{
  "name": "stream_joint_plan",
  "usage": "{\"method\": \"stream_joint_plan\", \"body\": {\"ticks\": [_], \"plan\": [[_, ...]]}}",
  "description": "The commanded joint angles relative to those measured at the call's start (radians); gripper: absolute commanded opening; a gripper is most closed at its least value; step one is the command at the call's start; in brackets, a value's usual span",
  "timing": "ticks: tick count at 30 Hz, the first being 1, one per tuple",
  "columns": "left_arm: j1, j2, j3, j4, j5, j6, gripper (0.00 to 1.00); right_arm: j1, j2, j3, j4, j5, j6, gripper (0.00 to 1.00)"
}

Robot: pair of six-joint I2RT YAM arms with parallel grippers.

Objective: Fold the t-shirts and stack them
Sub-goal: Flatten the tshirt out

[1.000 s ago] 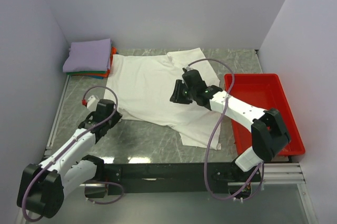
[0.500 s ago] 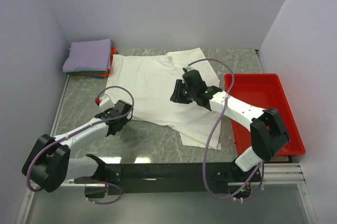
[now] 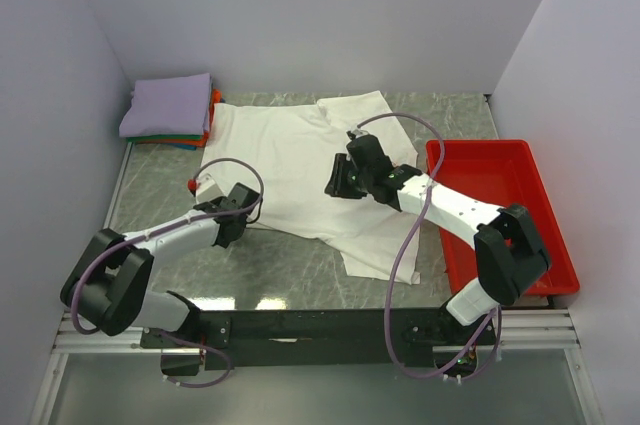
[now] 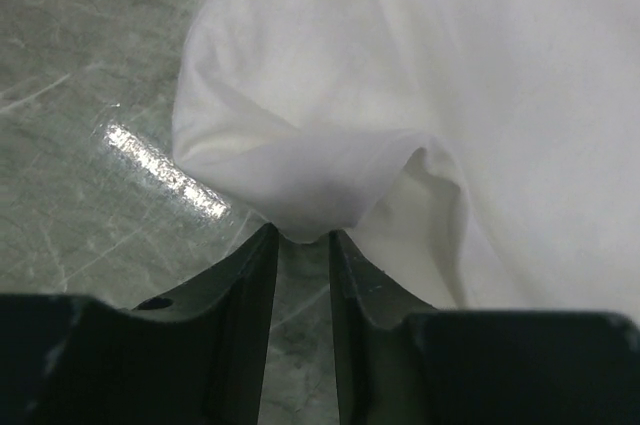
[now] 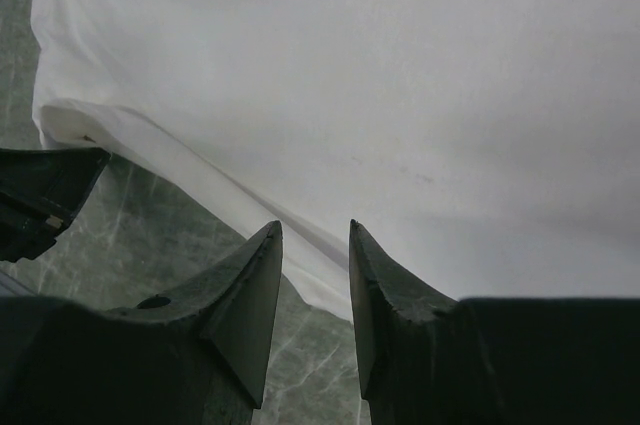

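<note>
The white t-shirt point(image 3: 290, 160) lies spread mid-worktop point(image 3: 280, 267), its long axis running roughly 9 to 3 o'clock. The nearer left end effector point(image 4: 302, 235), fingers narrowly parted, has the shirt's corner at 12 o'clock, right at its tips. The right end effector point(image 5: 315, 230) hovers open over the cloth.

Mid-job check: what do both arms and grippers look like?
The left arm and right arm have white link shells with black joints. A mauve cable loops along each. The left gripper and right gripper are black with tapered fingers. A red tag sits by the left wrist.
</note>
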Motion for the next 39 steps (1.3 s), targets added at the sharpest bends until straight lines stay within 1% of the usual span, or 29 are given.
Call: {"method": "stream_joint_plan", "body": {"ticks": [1,2,3,4,5,7,9,10,11,17,24,29,32,33,34,36,39], "plan": [[-0.006,0.004,0.041,-0.054,-0.059,-0.062,0.31,-0.010,0.001,-0.011,0.015,0.021,-0.017,0.40],[-0.006,-0.007,0.043,-0.074,-0.061,-0.074,0.28,-0.008,0.003,-0.013,0.017,0.021,-0.017,0.40],[-0.006,-0.013,0.043,-0.080,-0.067,-0.076,0.23,-0.010,0.006,-0.015,0.017,0.021,-0.019,0.40],[-0.006,-0.022,0.042,-0.098,-0.073,-0.084,0.21,-0.011,0.004,-0.015,0.015,0.021,-0.020,0.40],[-0.004,-0.042,0.041,-0.109,-0.079,-0.088,0.16,-0.011,0.004,-0.016,0.015,0.021,-0.020,0.40],[-0.006,-0.064,0.037,-0.121,-0.091,-0.090,0.13,-0.016,0.003,-0.021,0.014,0.021,-0.024,0.40],[-0.006,-0.096,0.040,-0.149,-0.102,-0.091,0.04,-0.021,0.000,-0.025,0.014,0.021,-0.027,0.40],[-0.006,-0.107,0.043,-0.163,-0.108,-0.097,0.01,-0.024,-0.002,-0.031,0.015,0.020,-0.025,0.40],[-0.006,-0.128,0.051,-0.173,-0.117,-0.101,0.01,-0.028,-0.002,-0.034,0.014,0.018,-0.025,0.40],[-0.003,-0.216,0.083,-0.264,-0.154,-0.099,0.01,-0.041,-0.022,-0.058,0.015,0.014,-0.028,0.40],[0.014,-0.282,0.112,-0.362,-0.180,-0.111,0.01,-0.068,-0.059,-0.099,0.015,0.004,-0.031,0.40],[0.043,-0.326,0.126,-0.433,-0.231,-0.168,0.01,-0.085,-0.079,-0.137,0.018,0.001,-0.033,0.40],[0.059,-0.352,0.130,-0.439,-0.266,-0.183,0.01,-0.100,-0.089,-0.157,0.009,0.003,-0.031,0.40],[0.065,-0.355,0.133,-0.439,-0.272,-0.182,0.02,-0.106,-0.091,-0.162,0.003,0.003,-0.028,0.40],[0.077,-0.360,0.141,-0.439,-0.274,-0.185,0.09,-0.116,-0.092,-0.169,0.001,0.003,-0.028,0.40],[0.086,-0.363,0.147,-0.428,-0.272,-0.174,0.12,-0.126,-0.094,-0.183,-0.003,-0.003,-0.028,0.40],[0.105,-0.369,0.152,-0.442,-0.282,-0.188,0.30,-0.154,-0.099,-0.200,-0.013,-0.009,-0.027,0.40]]}}
